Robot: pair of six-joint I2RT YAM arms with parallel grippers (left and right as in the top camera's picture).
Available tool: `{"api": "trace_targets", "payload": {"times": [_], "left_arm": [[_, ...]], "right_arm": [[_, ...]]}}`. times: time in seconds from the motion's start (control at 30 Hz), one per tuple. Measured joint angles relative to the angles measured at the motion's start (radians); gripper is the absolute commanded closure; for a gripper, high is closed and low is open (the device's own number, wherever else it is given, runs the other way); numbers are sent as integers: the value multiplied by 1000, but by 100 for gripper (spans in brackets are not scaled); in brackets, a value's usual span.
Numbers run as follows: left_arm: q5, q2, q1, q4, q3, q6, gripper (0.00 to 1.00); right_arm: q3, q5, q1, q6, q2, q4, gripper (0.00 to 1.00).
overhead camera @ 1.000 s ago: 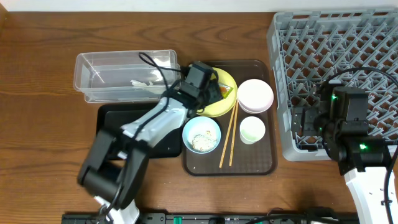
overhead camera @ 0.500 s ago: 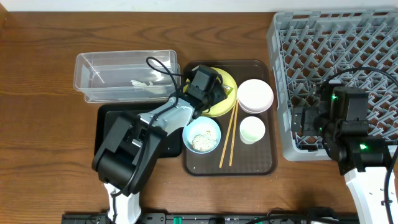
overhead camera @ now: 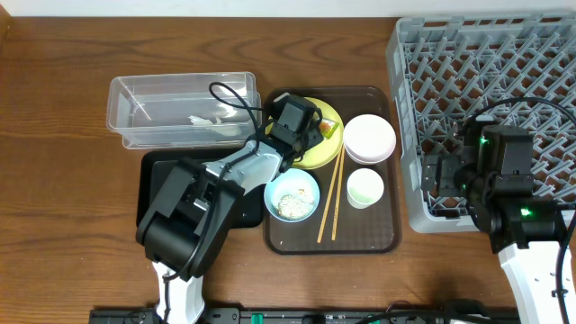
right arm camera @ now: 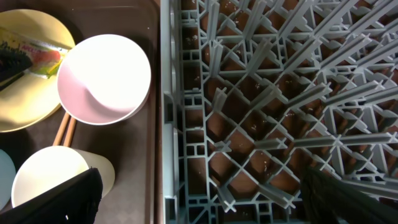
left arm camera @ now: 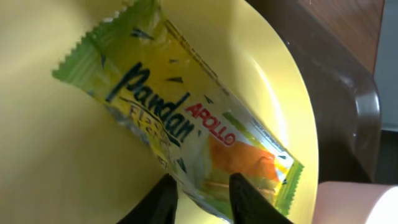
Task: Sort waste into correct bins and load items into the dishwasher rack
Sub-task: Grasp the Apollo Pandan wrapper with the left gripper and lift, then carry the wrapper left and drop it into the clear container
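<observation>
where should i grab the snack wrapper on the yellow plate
Probably pinch the snack wrapper across its long side edge near the orange end, coming down from above. It lies flat on the yellow plate, so only its edge gives purchase; the left end effector straddles that edge.

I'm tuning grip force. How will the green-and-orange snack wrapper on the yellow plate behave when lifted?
The snack wrapper looks like thin crinkled film, so it will probably flop and droop from the left fingers. Its glossy sheen suggests it may slip. It lies nearly flat on the yellow plate, so it is likely light.
</observation>
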Motion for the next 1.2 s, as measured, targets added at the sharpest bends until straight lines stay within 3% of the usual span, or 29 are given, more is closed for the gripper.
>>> {"api": "trace_targets", "payload": {"times": [0.27,0.5,0.67,0.93,1.2], "left_arm": [[-34,3,0,3,0,-1,76],[-51,5,0,20,0,-4,93],[-58,5,0,26,0,21,94],[-58,-27,0,-43,0,196,94],[-66,-344,46,-245,-1,361,94]], "right_arm": [[0,0,0,0,0,0,1],[0,0,0,3,0,0,1],[0,0,0,3,0,0,1],[0,0,0,3,0,-4,1],[2,0,0,3,0,-4,1]]}}
